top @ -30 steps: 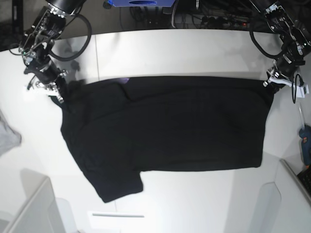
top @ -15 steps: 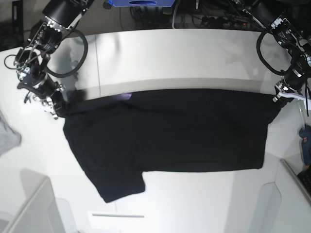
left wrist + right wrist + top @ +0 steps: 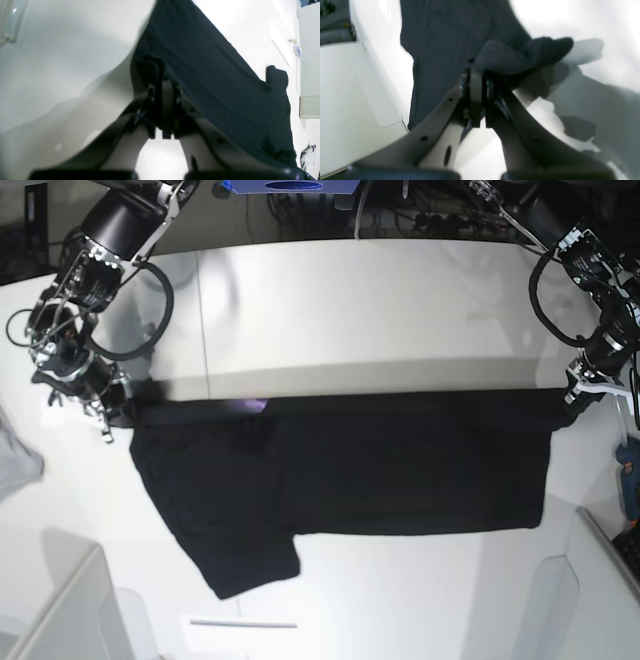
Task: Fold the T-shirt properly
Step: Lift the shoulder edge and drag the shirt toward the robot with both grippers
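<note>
A: What are the jaws doing?

B: Both sets are clenched on cloth. In the left wrist view the left gripper [image 3: 163, 100] has its jaws pressed together on a bunched corner of the T-shirt [image 3: 212, 82]. In the right wrist view the right gripper [image 3: 476, 90] pinches a thick wad of the same black fabric, which bulges out past the tips.

A: And where are they in the base view?

B: The right gripper [image 3: 105, 405] is at the picture's left, the left gripper [image 3: 580, 395] at its right, each on one end of the T-shirt's far edge. That edge runs taut and nearly straight between them.

A: And the rest of the T-shirt?

B: The T-shirt [image 3: 340, 470] lies spread across the middle of the white bench [image 3: 350, 300], plain black side up, with one short sleeve jutting toward the near edge at the lower left. A tiny purple fleck shows at the far edge, left of centre.

A: Anything else around it?

B: A small grey cloth [image 3: 18, 460] lies at the far left edge, well apart from the T-shirt. A blue tool [image 3: 628, 470] lies at the right edge, near the left gripper.
</note>
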